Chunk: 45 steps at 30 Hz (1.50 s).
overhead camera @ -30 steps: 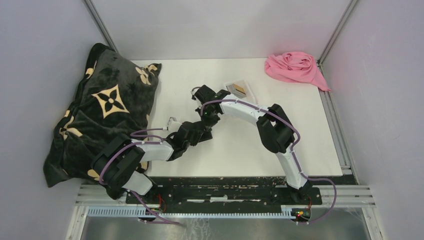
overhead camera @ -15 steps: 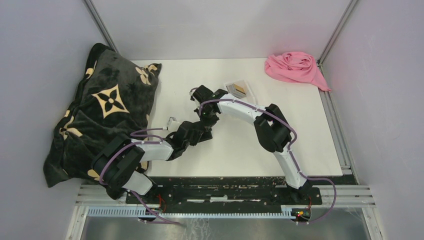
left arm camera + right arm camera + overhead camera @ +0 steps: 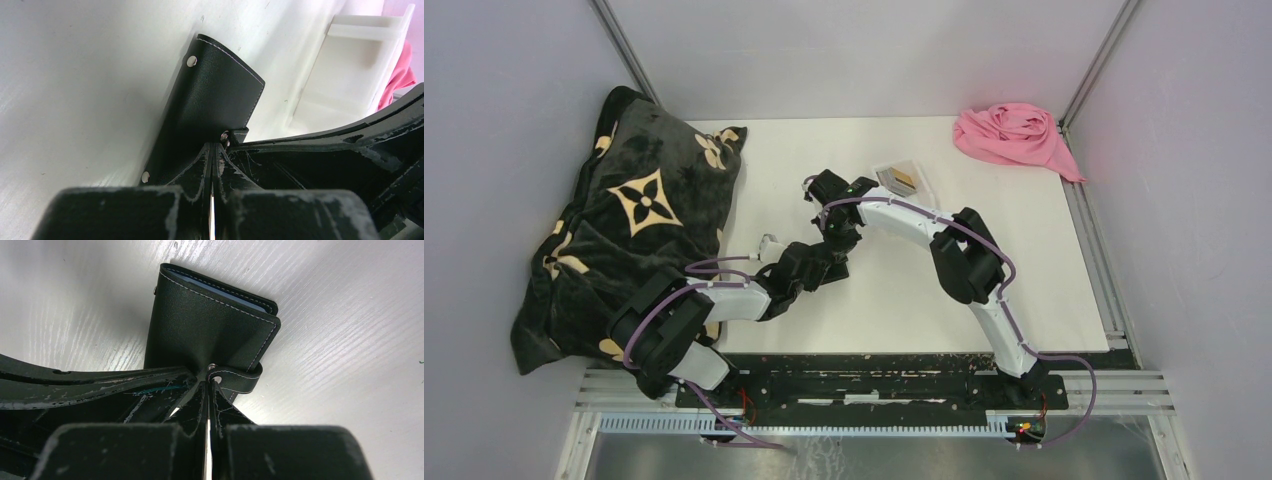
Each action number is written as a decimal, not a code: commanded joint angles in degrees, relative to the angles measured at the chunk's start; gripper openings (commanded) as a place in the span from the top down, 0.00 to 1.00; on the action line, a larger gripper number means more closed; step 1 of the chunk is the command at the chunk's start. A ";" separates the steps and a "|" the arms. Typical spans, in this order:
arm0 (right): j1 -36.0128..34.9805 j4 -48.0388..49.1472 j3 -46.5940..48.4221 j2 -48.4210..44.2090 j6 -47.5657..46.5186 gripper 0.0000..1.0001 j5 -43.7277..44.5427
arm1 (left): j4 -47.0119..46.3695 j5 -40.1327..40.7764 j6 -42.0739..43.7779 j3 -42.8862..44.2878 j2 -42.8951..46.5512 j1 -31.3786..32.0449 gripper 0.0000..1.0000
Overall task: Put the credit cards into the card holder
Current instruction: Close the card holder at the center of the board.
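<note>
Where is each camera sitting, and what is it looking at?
Top camera: high behind the arms, looking down on the white table; both arms and their bases show.
Left wrist camera: on the left arm, looking past its shut left gripper at the black stitched card holder.
Right wrist camera: likewise, past the shut right gripper.
Both wrist views share the card holder.

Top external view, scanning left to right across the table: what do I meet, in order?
From the left: dark patterned pillow → clear tray holding a tan card → pink cloth.
</note>
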<state>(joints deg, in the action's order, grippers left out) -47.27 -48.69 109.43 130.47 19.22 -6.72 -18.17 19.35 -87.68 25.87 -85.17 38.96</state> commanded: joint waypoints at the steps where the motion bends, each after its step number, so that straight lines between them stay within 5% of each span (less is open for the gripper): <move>1: -0.50 1.84 2.55 2.13 -0.08 0.99 1.88 | 2.44 -1.34 1.12 -0.05 -1.38 -0.02 0.97; 45: 0.16 3.07 3.29 2.60 1.43 0.99 4.27 | 3.03 -1.49 1.28 0.43 -2.09 -0.02 0.97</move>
<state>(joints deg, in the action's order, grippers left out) -47.46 -48.88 111.66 131.74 20.23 -2.96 -18.81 19.16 -87.68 25.87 -85.62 38.96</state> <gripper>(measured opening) 0.014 0.037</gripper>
